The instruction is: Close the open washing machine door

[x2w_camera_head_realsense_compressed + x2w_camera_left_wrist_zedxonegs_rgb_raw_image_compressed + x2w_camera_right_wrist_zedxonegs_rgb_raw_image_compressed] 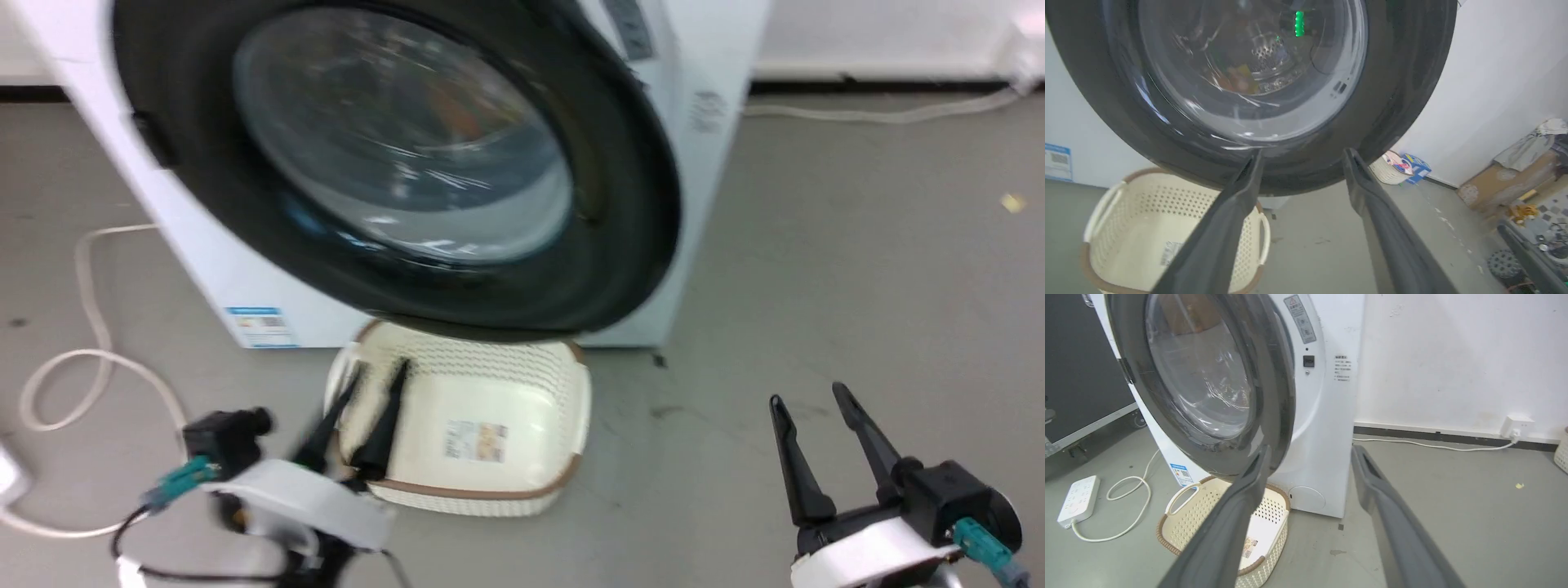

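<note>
The washing machine door (pixel 629 204) with its glossy black rim and bulging glass window stands swung partly out from the white washing machine (pixel 702 122), also seen as the door (pixel 1404 81) (pixel 1274 375) and machine (pixel 1327 416). My left gripper (pixel 380 371) is open low at the left, fingers over the basket and just below the door's lower rim; its fingertips (pixel 1257 157) stop short of the rim's bottom edge. My right gripper (pixel 804 394) is open at the lower right, apart from the door, empty.
A cream perforated basket (pixel 490 478) with a brown rim sits on the grey floor under the door. A pale cable (pixel 90 327) loops at the left, with a power strip (pixel 1077 496). Boxes and clutter (pixel 1515 183) lie along the wall.
</note>
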